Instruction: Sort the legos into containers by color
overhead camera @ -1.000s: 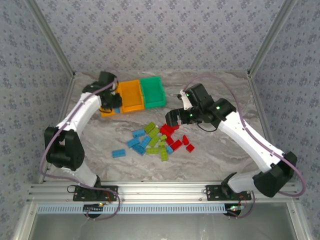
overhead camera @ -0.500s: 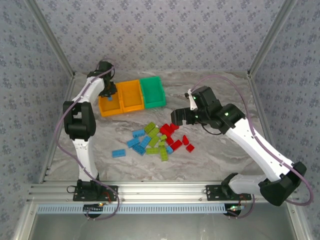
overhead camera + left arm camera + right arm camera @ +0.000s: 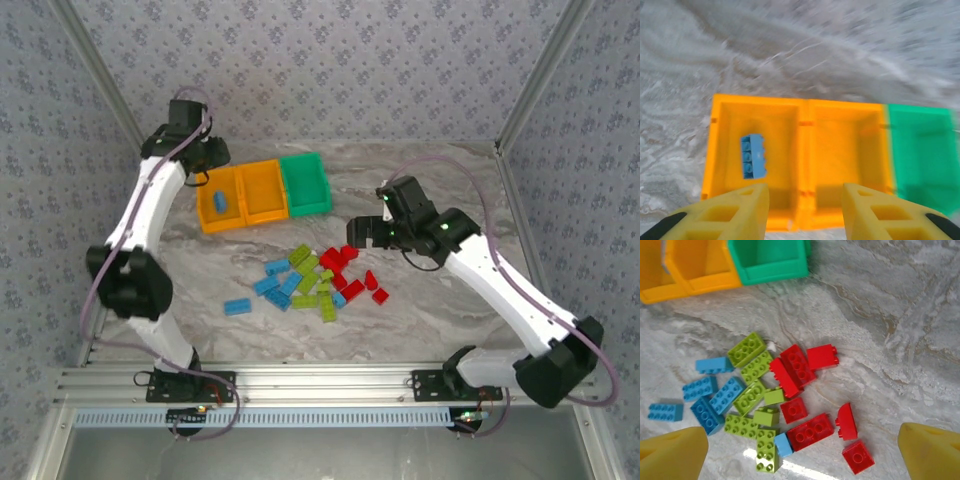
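Mid-table, the legos (image 3: 767,405) lie in a loose pile, with reds to the right, limes in the middle and blues to the left. They sit straight below the right gripper (image 3: 800,440), whose jaws are spread wide with nothing between them. I judge that arm much the nearer. One long red brick (image 3: 810,431) runs nearly along the line between the fingers, so I'd turn the wrist first. The bricks are small, glossy and studded. Over the containers (image 3: 805,150), the left gripper (image 3: 805,200) hangs parted and empty above a blue brick (image 3: 753,156) in the end orange bin.
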Robot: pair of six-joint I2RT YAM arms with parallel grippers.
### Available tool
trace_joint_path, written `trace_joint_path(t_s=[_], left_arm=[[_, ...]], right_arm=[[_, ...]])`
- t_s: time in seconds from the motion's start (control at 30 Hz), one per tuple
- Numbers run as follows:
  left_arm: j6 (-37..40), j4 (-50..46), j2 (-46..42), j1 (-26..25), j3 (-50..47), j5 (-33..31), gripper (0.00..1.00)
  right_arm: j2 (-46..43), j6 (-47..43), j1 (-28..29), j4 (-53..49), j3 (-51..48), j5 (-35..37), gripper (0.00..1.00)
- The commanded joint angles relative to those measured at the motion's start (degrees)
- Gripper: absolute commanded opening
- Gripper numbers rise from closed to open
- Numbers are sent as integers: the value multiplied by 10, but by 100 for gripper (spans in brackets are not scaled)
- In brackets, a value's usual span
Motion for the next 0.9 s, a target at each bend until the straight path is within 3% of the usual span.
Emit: trace_joint_path(t_s=[0.0, 0.17, 0.3, 0.43, 0.7, 0.87], left_arm=[[53, -2, -99, -46, -50, 85, 44], [133, -8, -218, -125, -173, 134, 49], [214, 11, -306, -167, -278, 212, 58], [218, 20, -361, -175, -331, 205, 68], [213, 27, -379, -175, -361, 185, 79], [220, 33, -376, -175, -378, 187, 82]], right_arm=[[61, 44, -11, 19, 4, 19, 100], [170, 78, -17, 57, 21, 16, 98], [256, 146, -29, 90, 37, -25, 95], [327, 249, -28, 57, 65, -4, 95], [399, 324, -25, -22, 117, -12, 91], [457, 327, -36, -45, 147, -61, 65]])
